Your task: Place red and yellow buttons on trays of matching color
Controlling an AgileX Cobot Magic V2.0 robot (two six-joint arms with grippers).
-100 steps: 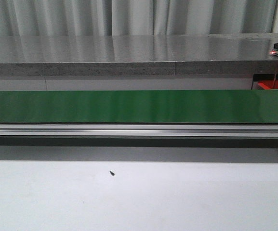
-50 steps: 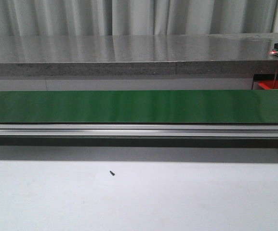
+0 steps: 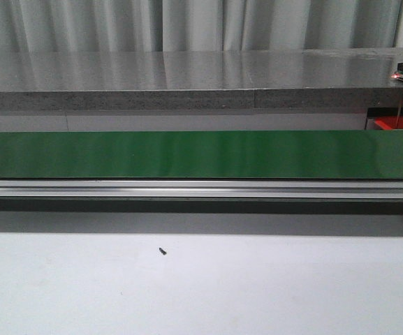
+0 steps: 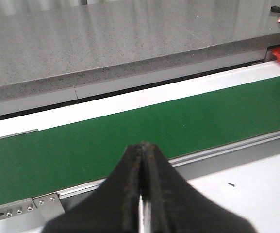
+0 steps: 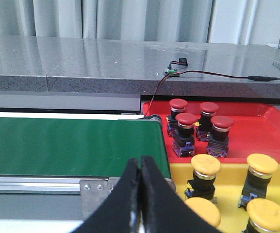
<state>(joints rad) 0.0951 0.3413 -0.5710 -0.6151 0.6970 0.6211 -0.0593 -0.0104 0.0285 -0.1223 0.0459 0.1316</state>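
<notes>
Jaws of both my grippers are pressed together with nothing between them: the left gripper hangs over the near edge of the long green conveyor belt, and the right gripper hangs at the belt's right end. The belt carries no button in any view.

At the right end, beyond the belt, sit the trays. The red plastic tray lies farther away and holds four red mushroom-head push buttons, standing upright and close together. The yellow plastic tray lies nearer and holds at least four yellow mushroom-head push buttons. Colours match everywhere I can see.

I judge that I am in the waiting step, between two picks, or the sorting is already finished; I cannot say which. If a button arrives, the next move calls for spreading the jaws, coming down over its cap and closing on it, then carrying it to the tray of its colour.

Both trays are cut off at the right and the near side, so the count is not sure. In the front view only a red corner shows, and neither arm. A small dark speck lies on the white tabletop; I cannot make out what it is.
</notes>
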